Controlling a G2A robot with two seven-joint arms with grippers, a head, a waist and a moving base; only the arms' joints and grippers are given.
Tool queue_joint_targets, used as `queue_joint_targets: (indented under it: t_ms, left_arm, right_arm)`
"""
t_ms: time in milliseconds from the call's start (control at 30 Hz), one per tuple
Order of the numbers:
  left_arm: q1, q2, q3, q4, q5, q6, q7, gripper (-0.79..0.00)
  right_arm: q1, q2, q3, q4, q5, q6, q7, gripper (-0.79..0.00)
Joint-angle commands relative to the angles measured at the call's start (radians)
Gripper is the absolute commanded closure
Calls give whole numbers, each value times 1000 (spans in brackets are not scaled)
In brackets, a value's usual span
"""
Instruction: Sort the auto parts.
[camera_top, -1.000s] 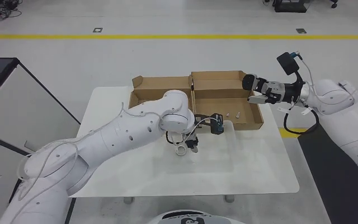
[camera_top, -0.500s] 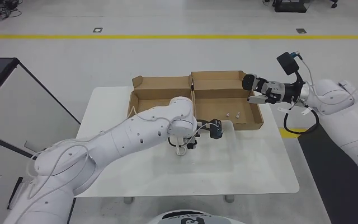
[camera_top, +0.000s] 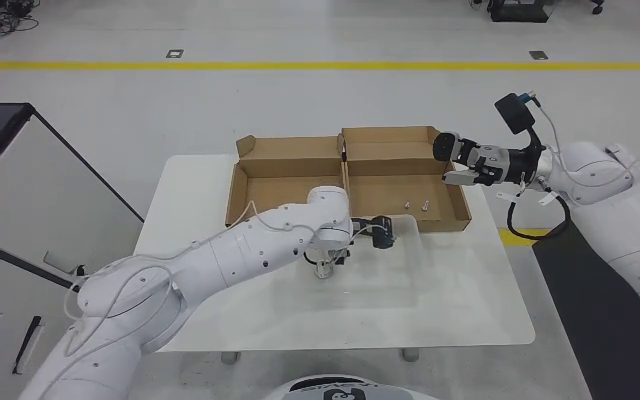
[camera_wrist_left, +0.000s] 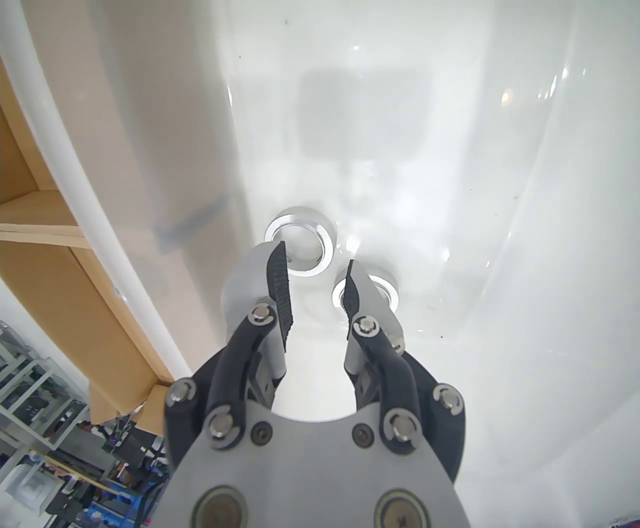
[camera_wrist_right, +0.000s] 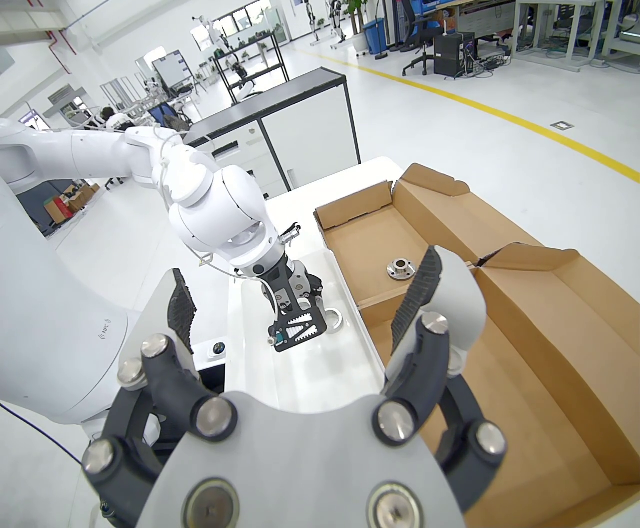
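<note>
— Steel rings (camera_wrist_left: 299, 241), two, lie close together in the white tray (camera_wrist_right: 310, 385) on the counter (camera_top: 450, 290), beside the cardboard box (camera_top: 290, 185).
— And the pincers?
— Left pincer (camera_wrist_left: 314, 260) hangs just over them, partly open, empty. Right pincer (camera_top: 450, 162) gapes wide over the box's right end, empty too.

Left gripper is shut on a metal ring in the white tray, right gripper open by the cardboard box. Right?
Not quite: the left wrist view shows the left gripper open, fingers apart at the two metal rings in the white tray, gripping neither. The right gripper is open by the cardboard box.
</note>
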Motion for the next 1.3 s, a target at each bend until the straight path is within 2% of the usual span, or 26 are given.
queue_joint_targets:
  t_ms: [0,333,867,1067,1267]
  left_arm:
    - [3,-4,-1,5,16,6,1,-274]
    - [23,-25,-3,45,87,10,23,-209]
    - [42,-70,-9,121,113,-31,18,-215]
    - [48,-78,-21,134,103,-44,3,-286]
    - [54,-81,-35,131,89,-58,-14,-317]
  right_arm:
    - [0,0,0,0,0,0,0,-785]
    - [0,0,0,0,0,0,0,-785]
    - [0,0,0,0,0,0,0,-785]
    - [0,0,0,0,0,0,0,-785]
    - [0,0,0,0,0,0,0,-785]
